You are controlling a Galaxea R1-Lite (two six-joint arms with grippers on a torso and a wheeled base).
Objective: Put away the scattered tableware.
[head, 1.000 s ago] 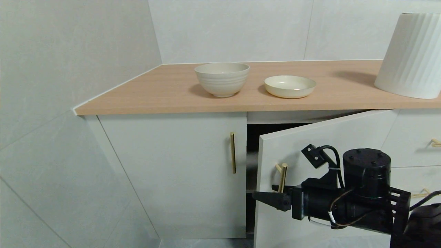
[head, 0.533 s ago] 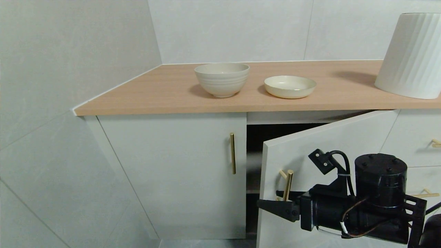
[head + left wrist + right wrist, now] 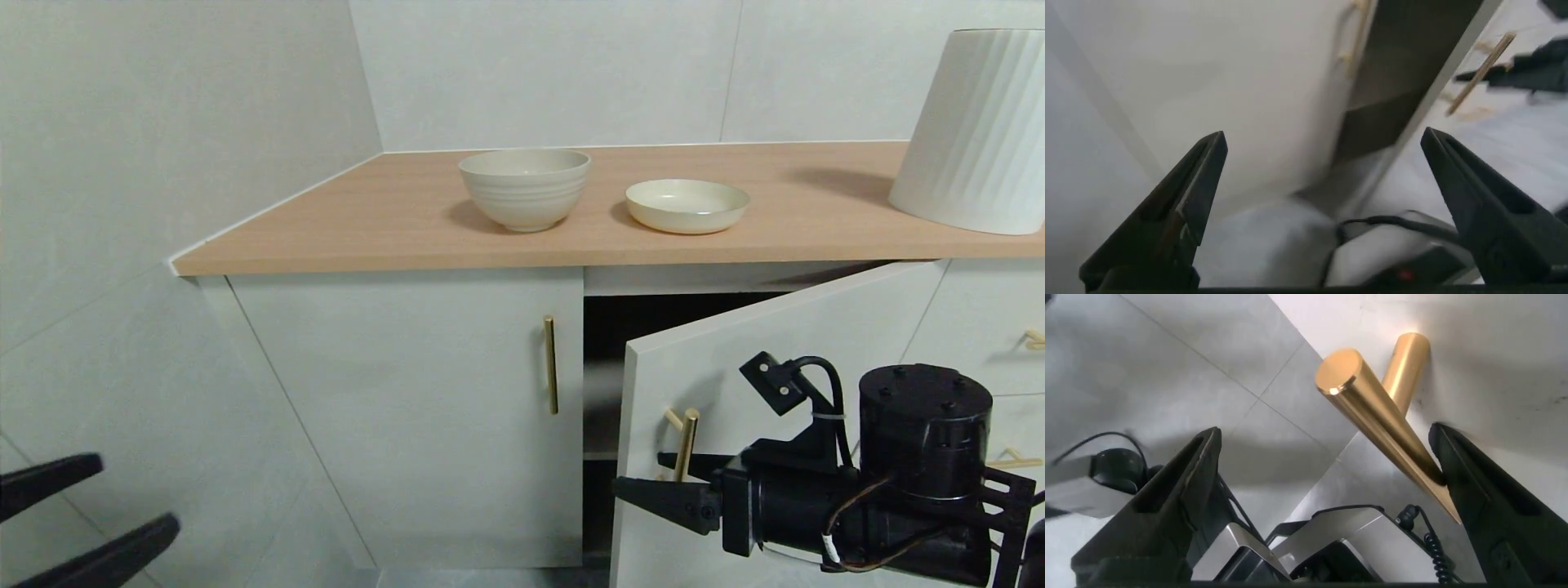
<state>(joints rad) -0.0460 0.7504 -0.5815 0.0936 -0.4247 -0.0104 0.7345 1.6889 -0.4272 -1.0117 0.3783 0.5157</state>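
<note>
Pulls door (image 3: pixel 775 343) wider than a second ago, right gripper (image 3: pixel 653 478) going back with it. Brings left gripper (image 3: pixel 82 518) into sight, low and far to the left of the right one.

Keeps right jaws spread around handle (image 3: pixel 686 445), hooking rather than clamping it, with bar close against one finger. Holds left jaws spread too, on nothing.

Leaves bowl (image 3: pixel 525 188) and dish (image 3: pixel 687 204) on counter (image 3: pixel 367 220), well above right gripper, bowl further left, apart from each other.

Risks losing handle by pulling off door's arc and letting unclamped bar slip out past fingertips, with door left half open. Risks, too, knocking door edge against left gripper by bringing that arm in early.
</note>
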